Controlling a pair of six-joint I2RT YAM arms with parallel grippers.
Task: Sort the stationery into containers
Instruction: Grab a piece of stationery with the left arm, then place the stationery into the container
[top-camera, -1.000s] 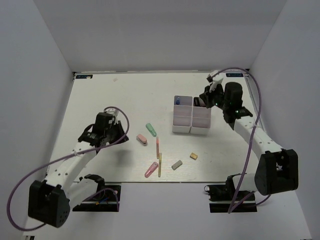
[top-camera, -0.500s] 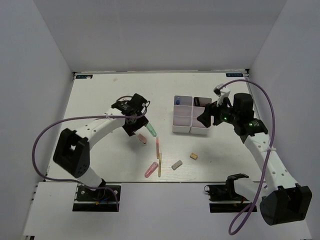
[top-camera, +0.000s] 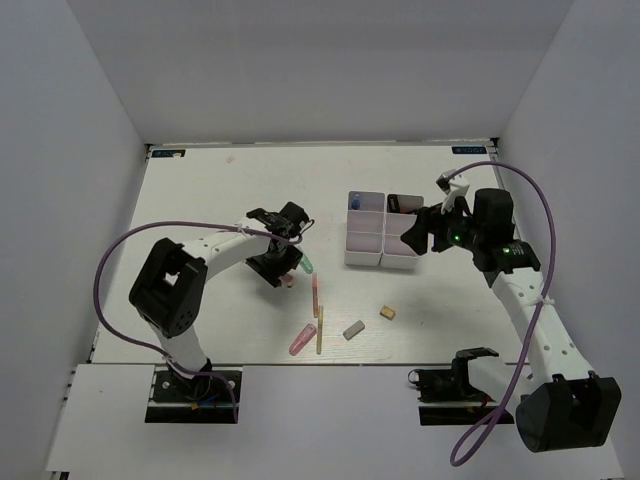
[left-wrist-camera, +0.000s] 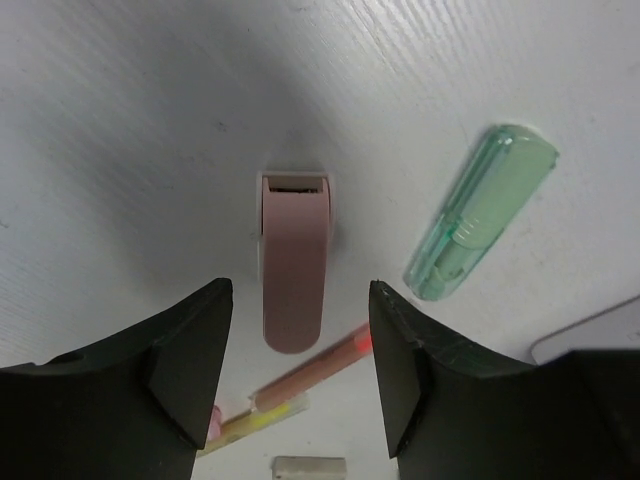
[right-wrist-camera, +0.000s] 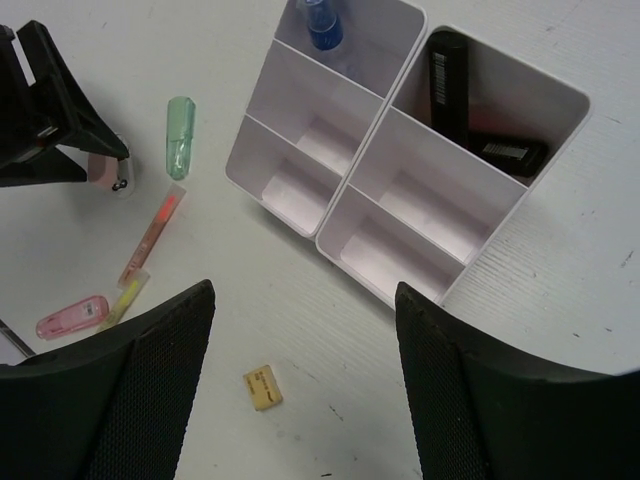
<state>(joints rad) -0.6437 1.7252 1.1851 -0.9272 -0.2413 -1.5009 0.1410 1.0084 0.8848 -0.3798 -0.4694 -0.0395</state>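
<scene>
The left claw (left-wrist-camera: 298, 290) hangs spread wide and empty over the small pink stapler (left-wrist-camera: 293, 260). 1 finger (left-wrist-camera: 180, 350) stands on either long side of it, so closing should pinch it across its narrow width; the grasp looks lined up but not yet made. The green marker (left-wrist-camera: 480, 212) lies just right of the pink stapler without touching, leaving a slim lane for the right-hand finger. The pink stick (left-wrist-camera: 310, 370) ends close by the stapler's near tip, with the yellow stick (left-wrist-camera: 255, 425) and grey eraser (left-wrist-camera: 310, 466) nearer. To the left and far side the desk (top-camera: 200, 200) is bare, the easier way to lift out. The right claw (right-wrist-camera: 302, 290) is likewise open and holds nothing, poised above the near edge of the 6 bins (right-wrist-camera: 385, 100), probably waiting clear of the left arm's path. The blue-capped tube (right-wrist-camera: 322, 25) sits in the far left bin and 2 black markers (right-wrist-camera: 450, 75) in the far right; 4 bins are empty. The tan eraser (right-wrist-camera: 263, 387) and a clear pink marker (right-wrist-camera: 72, 315) lie loose towards the desk's near edge.
</scene>
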